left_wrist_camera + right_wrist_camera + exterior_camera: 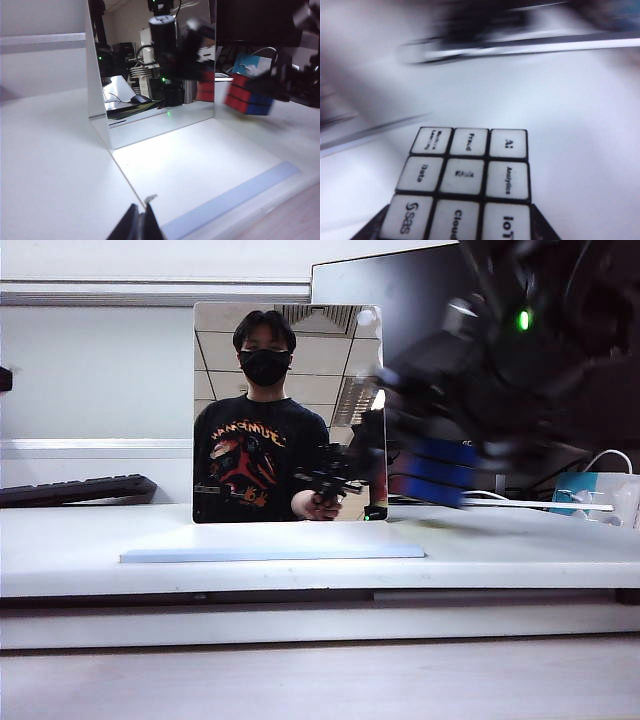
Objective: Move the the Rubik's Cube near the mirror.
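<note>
White table [55, 165]: red/blue/white Rubik's Cube [248, 99]

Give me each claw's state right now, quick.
Left claw: shut, empty, parked above the table.
Right claw: shut on the Rubik's Cube, beside the mirror.

The mirror [290, 412] is glossy, frameless glass with a clean reflection, standing on a smooth, matt white counter [80, 550]. The Rubik's Cube [465, 182] looks like black plastic set with smooth printed white stickers, red and blue ones elsewhere.
</note>
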